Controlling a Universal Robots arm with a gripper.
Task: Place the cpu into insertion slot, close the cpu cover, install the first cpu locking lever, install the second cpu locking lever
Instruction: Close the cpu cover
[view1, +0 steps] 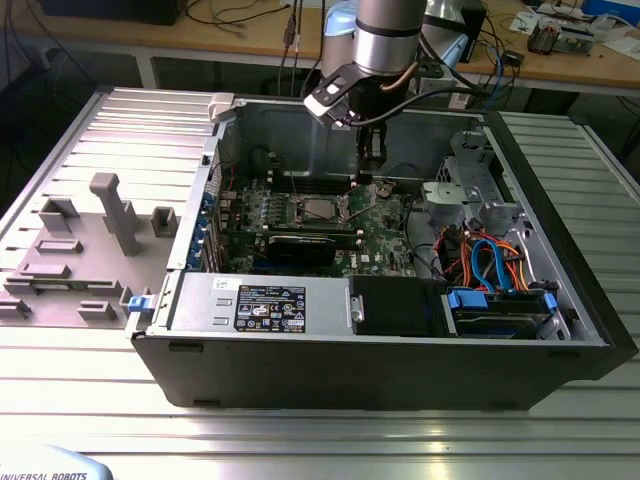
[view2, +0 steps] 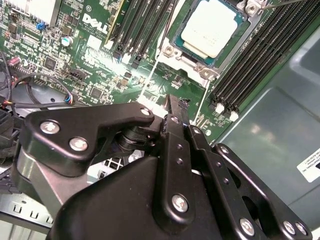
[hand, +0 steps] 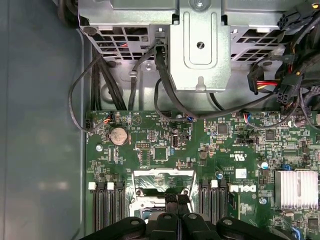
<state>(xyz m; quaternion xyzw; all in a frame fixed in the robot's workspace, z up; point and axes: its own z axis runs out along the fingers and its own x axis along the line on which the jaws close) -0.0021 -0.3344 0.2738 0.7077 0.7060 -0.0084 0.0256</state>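
Pincer hangs straight down from the arm into the open computer case in the exterior view. Its tip is low over the green motherboard, just to the exterior view's right of the cpu, a little grey square. In the second wrist view the cpu sits flat inside the insertion slot, with long black memory slots on both sides, so I think the first job is done. The pincer's black fingers are pressed together, with no gap to see. Two thin shiny lines run up from the slot to the tip. I take them for the sides of the cpu cover, standing up and not yet down. In the first wrist view the cpu cover is a silver frame with a big window, and the finger tips sit right against it. I cannot tell if a thin bit of its edge is nipped between them. So the job in hand looks like closing the cover. It calls for a slow, gentle push, so the frame swings down flat over the chip and does not knock it crooked.
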